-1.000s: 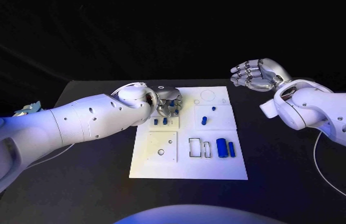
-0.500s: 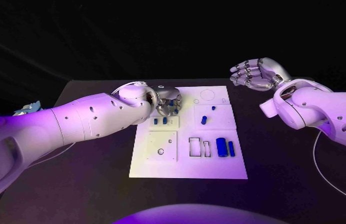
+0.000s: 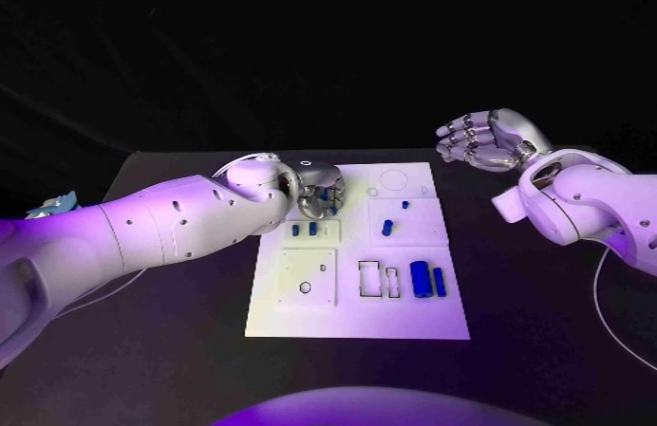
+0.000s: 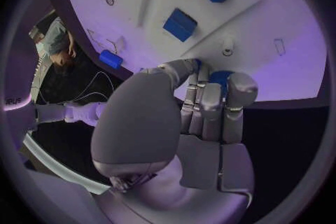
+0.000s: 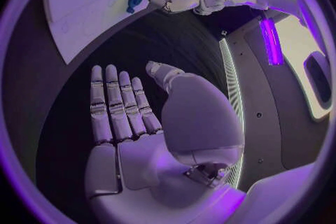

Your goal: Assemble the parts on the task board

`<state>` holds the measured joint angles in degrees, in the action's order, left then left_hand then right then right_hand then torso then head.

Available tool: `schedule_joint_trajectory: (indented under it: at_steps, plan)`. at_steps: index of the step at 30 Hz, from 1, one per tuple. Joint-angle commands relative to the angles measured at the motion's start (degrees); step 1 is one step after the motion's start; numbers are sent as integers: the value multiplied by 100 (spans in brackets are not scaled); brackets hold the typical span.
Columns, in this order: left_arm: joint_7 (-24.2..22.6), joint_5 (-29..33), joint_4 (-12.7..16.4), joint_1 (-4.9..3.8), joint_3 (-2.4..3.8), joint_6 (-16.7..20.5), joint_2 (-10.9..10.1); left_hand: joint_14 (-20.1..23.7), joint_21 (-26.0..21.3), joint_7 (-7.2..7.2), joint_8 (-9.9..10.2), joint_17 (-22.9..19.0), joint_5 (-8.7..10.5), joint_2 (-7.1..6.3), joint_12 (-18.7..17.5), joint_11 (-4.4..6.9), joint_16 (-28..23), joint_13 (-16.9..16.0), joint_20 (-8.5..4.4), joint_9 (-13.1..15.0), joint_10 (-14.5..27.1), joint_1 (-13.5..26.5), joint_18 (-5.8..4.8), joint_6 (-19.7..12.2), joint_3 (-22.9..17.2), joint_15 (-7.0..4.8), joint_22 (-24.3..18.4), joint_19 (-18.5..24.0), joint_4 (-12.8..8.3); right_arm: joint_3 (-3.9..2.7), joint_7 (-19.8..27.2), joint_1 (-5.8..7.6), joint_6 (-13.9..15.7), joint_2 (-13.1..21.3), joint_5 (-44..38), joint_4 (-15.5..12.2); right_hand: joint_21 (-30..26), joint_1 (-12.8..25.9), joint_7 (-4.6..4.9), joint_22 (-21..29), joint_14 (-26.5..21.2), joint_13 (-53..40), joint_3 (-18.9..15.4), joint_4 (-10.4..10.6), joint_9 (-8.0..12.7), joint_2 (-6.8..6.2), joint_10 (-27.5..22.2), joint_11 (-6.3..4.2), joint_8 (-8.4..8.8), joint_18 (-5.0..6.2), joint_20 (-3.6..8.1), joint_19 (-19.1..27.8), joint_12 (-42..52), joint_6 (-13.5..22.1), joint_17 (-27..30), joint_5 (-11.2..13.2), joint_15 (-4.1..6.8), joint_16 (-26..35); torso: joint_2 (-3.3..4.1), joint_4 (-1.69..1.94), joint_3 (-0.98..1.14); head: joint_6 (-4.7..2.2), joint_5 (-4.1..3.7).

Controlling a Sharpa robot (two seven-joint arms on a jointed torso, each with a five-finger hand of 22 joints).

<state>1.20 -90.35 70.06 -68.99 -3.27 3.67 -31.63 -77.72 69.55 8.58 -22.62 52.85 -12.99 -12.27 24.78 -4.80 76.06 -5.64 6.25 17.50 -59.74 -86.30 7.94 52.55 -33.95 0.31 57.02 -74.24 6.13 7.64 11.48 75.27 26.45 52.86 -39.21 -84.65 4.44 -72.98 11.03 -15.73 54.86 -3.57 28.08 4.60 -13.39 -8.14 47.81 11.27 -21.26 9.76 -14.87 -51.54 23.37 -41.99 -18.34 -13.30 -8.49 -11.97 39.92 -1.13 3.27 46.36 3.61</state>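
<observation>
The white task board (image 3: 356,320) lies in the middle of the table. My left hand (image 3: 319,191) hovers over its far left corner with fingers curled in, and a small blue part (image 4: 220,77) shows between the fingertips. Two small blue parts (image 3: 304,229) lie just in front of that hand; the left wrist view shows them as blue blocks (image 4: 181,24). More blue parts lie mid-board (image 3: 387,226) and at the near right (image 3: 427,281). My right hand (image 3: 485,141) is raised beyond the board's far right corner, fingers spread, holding nothing (image 5: 133,117).
The board carries rectangular recesses (image 3: 372,280) and a square plate with holes (image 3: 309,276) at its near half. Black table (image 3: 164,341) surrounds the board on both sides. A cable (image 3: 619,331) trails along the right edge.
My left hand has stayed nearly in place, fingers still curled on the blue part. The right hand has stayed still.
</observation>
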Motion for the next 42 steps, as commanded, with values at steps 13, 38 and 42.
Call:
schedule_joint_trajectory:
  at_steps: [13, 38, 42]
  plan:
    - [-186, 198, 17, 39, -21, 251, -42, -77, 95, -4, 67, -17, 49, -37, -180, 6, 32, -1, -9, 20, -116, 288, -130, 108, -29, 1, 113, -64, -26, -2, 46, -1, -22, 2, 7, -25, -44, 44, 356, 16, 6, -3, 4, 23, 10, 13, 48, 3, 31, 50, -28, 19, -44, -41, 14, -24, -41, 45, -6, 5, -3, 6, 1]
    - [-190, 542, 637, 59, 201, 396, -800, -109, 160, -4, 82, -21, 41, -51, -261, 11, 45, 1, -12, 31, -190, 361, -146, 174, -46, -4, 205, -115, -38, -2, 51, -1, -7, 36, 8, 44, -50, 47, 356, 25, 4, -3, 2, 22, 13, 13, 54, 4, 40, 50, -31, 31, -56, -49, 21, -24, -43, 53, -4, 8, -6, -6, 28]
    - [-181, 586, 651, 61, 206, 366, -897, -114, 156, -3, 85, -7, 42, -55, -270, 10, 51, 2, -13, 31, -189, 366, -145, 174, -46, -3, 199, -112, -39, -2, 51, -1, -5, 42, 8, 44, -50, 47, 356, 25, 4, -3, 2, 22, 13, 13, 54, 4, 40, 50, -31, 31, -56, -49, 21, -24, -43, 53, 0, 10, -9, 1, 33]
